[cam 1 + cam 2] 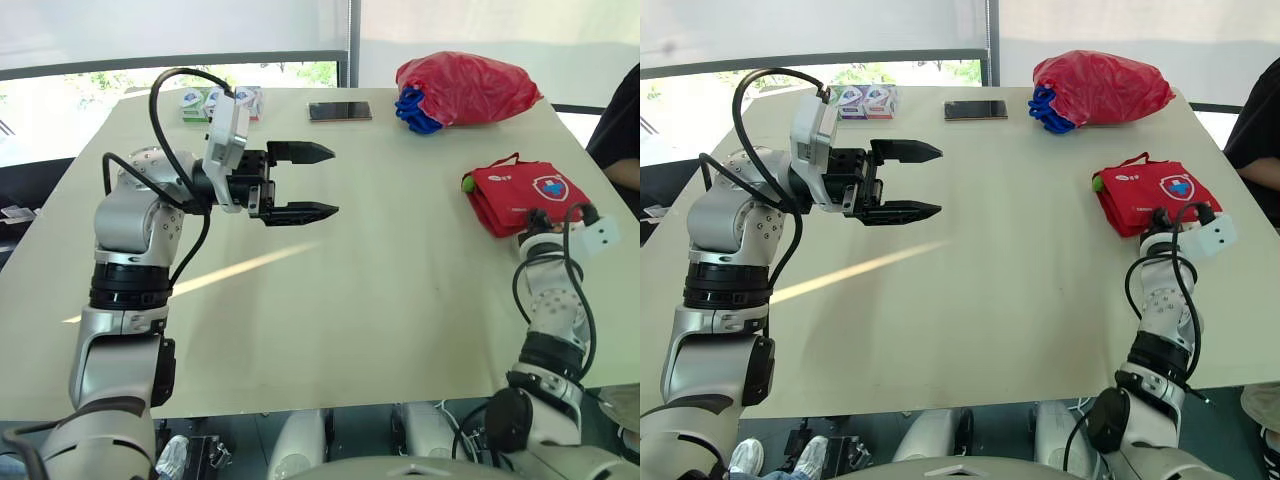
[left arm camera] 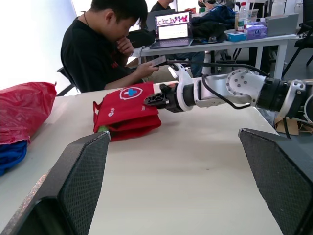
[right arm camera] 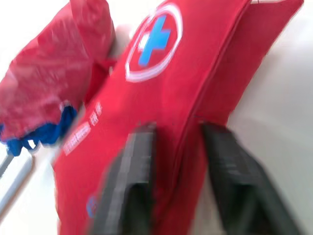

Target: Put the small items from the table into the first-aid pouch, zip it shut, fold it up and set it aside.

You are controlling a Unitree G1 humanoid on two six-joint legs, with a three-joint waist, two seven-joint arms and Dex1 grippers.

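Note:
The red first-aid pouch [image 1: 525, 192] lies folded near the table's right edge, blue cross badge facing up. My right gripper [image 1: 540, 222] is at its near edge. In the right wrist view the two fingers [image 3: 129, 176] stand slightly apart at the pouch's [image 3: 161, 88] folded edge, so the right gripper [image 3: 178, 132] is only slightly open. My left gripper [image 1: 335, 181] hangs open above the table's middle left, pointing toward the pouch [image 2: 127, 105], with nothing between its fingers [image 2: 73, 186]. A bit of green [image 1: 467, 184] pokes out at the pouch's left corner.
A red plastic bag [image 1: 465, 85] with something blue [image 1: 415, 112] beside it sits at the back right. A dark phone [image 1: 340, 111] and small boxes [image 1: 215, 102] lie along the far edge. A person in black [image 2: 102, 49] sits just beyond the right edge.

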